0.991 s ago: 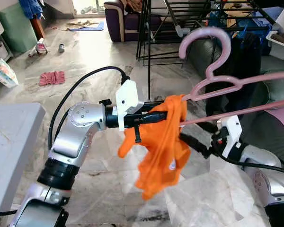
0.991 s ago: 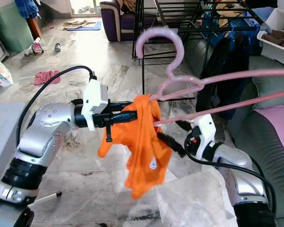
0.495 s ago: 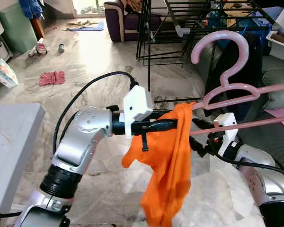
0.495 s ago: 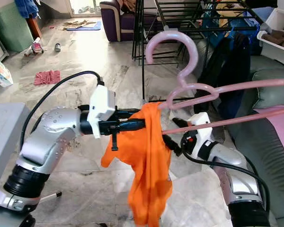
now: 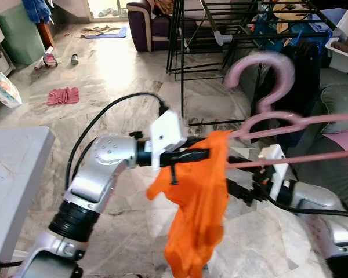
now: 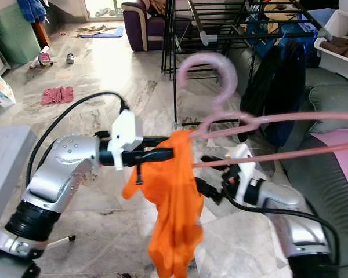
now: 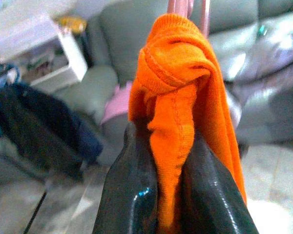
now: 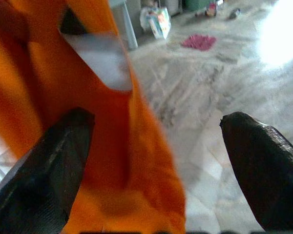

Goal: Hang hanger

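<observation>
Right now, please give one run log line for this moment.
left gripper: shut on orange garment | right gripper: open, beside garment | pink hanger: not yet hung

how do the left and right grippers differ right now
The left gripper is shut, pinching the orange cloth between its fingers; the right gripper is open with its fingers spread wide and nothing between them. The left reaches in from the robot's left at the top of the cloth by the pink hanger; the right sits lower, beside the hanging cloth. Both have black fingers.
</observation>
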`<state>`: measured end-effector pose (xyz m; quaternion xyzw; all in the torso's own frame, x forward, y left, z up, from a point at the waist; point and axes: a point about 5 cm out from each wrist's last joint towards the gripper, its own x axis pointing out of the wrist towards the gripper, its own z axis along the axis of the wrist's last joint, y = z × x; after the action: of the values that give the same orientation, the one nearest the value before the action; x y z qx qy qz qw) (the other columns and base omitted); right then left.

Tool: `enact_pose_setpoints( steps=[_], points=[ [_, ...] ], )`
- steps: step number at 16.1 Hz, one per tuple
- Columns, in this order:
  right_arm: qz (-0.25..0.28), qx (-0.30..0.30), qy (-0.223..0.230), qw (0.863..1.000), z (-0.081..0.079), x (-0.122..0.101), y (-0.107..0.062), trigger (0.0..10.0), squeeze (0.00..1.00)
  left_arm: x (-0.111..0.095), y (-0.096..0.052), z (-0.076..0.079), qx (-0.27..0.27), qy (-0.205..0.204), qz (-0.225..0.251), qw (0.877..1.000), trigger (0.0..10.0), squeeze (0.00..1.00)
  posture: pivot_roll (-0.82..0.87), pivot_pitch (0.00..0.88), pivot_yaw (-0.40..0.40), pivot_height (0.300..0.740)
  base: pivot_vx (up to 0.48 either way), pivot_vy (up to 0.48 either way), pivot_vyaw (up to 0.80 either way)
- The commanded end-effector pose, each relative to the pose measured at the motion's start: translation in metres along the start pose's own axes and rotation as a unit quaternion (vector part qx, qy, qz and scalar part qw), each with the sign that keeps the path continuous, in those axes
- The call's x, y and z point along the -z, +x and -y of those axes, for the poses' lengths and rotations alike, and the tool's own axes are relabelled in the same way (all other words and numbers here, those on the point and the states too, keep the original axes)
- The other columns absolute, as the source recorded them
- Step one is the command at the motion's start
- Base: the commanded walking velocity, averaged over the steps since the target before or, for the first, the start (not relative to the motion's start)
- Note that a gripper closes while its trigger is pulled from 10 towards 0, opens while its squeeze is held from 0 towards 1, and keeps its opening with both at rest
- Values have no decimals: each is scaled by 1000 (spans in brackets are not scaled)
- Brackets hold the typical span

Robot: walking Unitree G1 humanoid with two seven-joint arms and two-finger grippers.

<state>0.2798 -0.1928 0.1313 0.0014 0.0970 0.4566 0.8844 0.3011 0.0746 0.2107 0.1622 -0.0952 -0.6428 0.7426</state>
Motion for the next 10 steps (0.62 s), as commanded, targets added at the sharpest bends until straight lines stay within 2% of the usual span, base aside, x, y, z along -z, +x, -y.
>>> enact_pose_setpoints(
  steps=[1, 2, 4, 8, 9, 10],
  points=[
    [0, -2, -5, 1000, 1, -3, -4, 10000, 0, 3, -5, -3, -6, 15, -17, 1000, 0, 0, 3, 92, -10, 740, 0, 0, 0],
    [-4, -1, -4, 1000, 2, -4, -7, 10000, 0, 7, -10, -6, -13, 34, -35, 999, 0, 0, 4, 94, -10, 740, 0, 0, 0],
    [-6, -5, -3, 1000, 1, -4, -9, 10000, 0, 6, -11, -9, -12, 64, -42, 997, 0, 0, 7, 96, -14, 740, 0, 0, 0],
    [-6, 18, -21, 1000, 3, -1, -4, 10000, 0, -11, -6, -7, 5, 71, -7, 997, 0, 0, 13, 99, -16, 740, 0, 0, 0],
    [5, 57, -49, 997, 11, -3, 0, 10000, 0, -24, -3, -1, 21, 73, 16, 997, 0, 0, 17, 100, -18, 740, 0, 0, 0],
    [10, 72, -58, 996, 14, -5, 1, 10000, 0, -29, -3, 2, 30, 74, 23, 997, 0, 0, 20, 101, -19, 740, 0, 0, 0]
  ],
)
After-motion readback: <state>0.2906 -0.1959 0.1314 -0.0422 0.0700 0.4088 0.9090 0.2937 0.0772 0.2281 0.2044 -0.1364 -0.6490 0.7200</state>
